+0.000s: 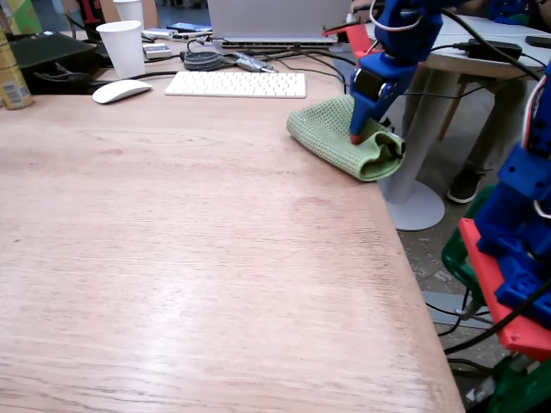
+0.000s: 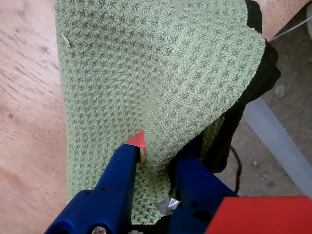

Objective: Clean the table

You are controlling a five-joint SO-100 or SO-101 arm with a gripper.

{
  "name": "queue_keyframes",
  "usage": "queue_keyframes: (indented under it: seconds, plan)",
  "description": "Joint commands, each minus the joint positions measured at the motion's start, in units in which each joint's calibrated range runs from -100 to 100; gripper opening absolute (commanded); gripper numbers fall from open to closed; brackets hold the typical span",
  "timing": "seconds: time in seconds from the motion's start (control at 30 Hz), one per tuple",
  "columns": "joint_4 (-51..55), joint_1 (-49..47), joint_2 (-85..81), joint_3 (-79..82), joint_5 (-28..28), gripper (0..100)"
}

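The table (image 1: 189, 258) fills most of the fixed view, its light wood grain running from the lower left up to a straight edge that slants down the right side of the frame. Near the upper right of that surface, close by the edge, lies a green cloth (image 1: 331, 133), folded over on itself, its rolled end reaching the table edge. The blue gripper (image 1: 356, 135) comes down from the top of the frame onto the right part of the cloth, with the table directly beneath it.

In the wrist view the gripper (image 2: 158, 156) rises from the bottom centre of the frame, and the cloth (image 2: 156, 73) spreads above it, covering the upper middle. A fold of the weave sits pinched between the two blue fingers, the left one ending in a red tip (image 2: 137, 140), so the jaws are closed narrowly on the cloth. Bare table (image 2: 24, 122) shows along the left side of this frame, floor at the right.

Along the top of the fixed view stand a white keyboard (image 1: 235, 83), a white mouse (image 1: 120, 90) and a paper cup (image 1: 122, 47), well apart from the gripper
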Motion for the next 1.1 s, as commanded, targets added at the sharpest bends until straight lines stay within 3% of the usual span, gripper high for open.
queue_keyframes:
  seconds: [0.0, 0.1, 0.23, 0.37, 0.53, 0.67, 1.07]
  plan:
    - [0.18, -1.05, -5.64, -1.63, 0.10, 1]
    - [6.42, -2.74, -17.04, -1.91, 0.00, 1]
    - [17.59, -26.43, -28.19, -2.48, -0.63, 1]
    - [17.67, -49.10, -34.11, -2.48, -1.12, 1]
    - [17.59, -75.50, -33.68, -2.48, -6.01, 1]
    - [16.44, -83.28, -27.51, -2.95, -6.30, 1]
    - [16.35, -88.53, 6.28, -16.35, -6.35, 1]
